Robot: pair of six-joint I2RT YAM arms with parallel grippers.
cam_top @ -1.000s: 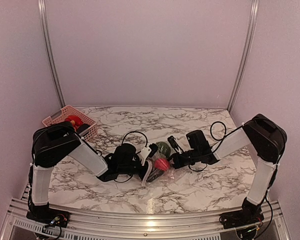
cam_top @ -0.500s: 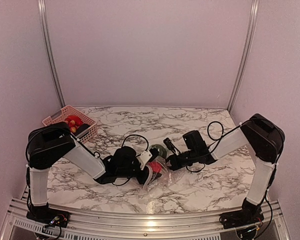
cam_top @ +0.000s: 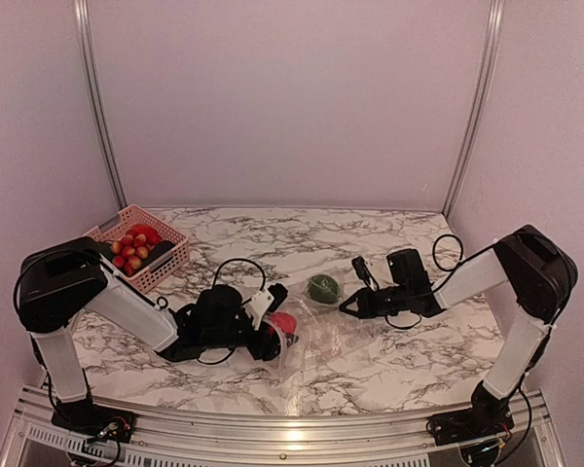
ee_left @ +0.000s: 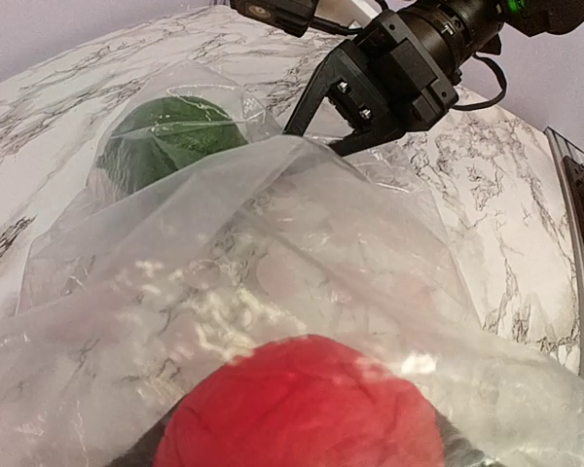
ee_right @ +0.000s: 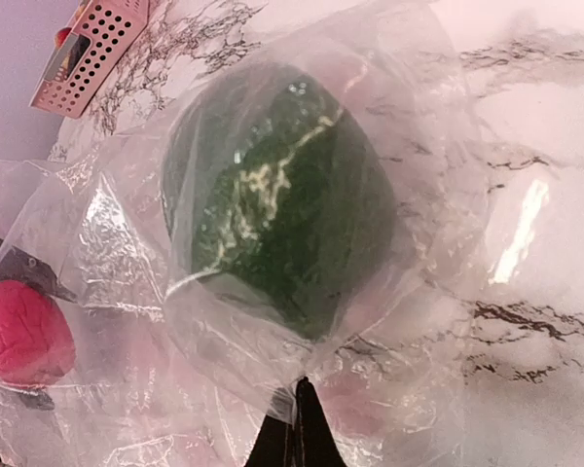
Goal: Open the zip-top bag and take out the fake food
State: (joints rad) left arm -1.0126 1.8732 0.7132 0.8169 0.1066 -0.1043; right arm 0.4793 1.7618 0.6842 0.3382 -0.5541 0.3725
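Note:
The clear zip-top bag (cam_top: 316, 331) lies crumpled on the marble table between both arms. My right gripper (cam_top: 350, 309) is shut on a pinch of the bag's film (ee_right: 273, 389), just below a dark green fake food (ee_right: 273, 195) that sits inside the bag (cam_top: 321, 288). My left gripper (cam_top: 273, 326) is shut on a red fake food (cam_top: 284, 322), which fills the bottom of the left wrist view (ee_left: 302, 409) at the bag's left end. There the bag (ee_left: 273, 243) and the green piece (ee_left: 165, 141) lie beyond it. I cannot tell whether the red piece is wholly outside the bag.
A pink slatted basket (cam_top: 171, 255) at the back left holds several red and orange fake foods. It also shows in the right wrist view (ee_right: 92, 49). Black cables loop on the table near both wrists. Walls enclose the table on three sides.
My left gripper has pulled left with the red food. My right gripper has moved right, drawing the bag out. The left arm now covers less of the basket.

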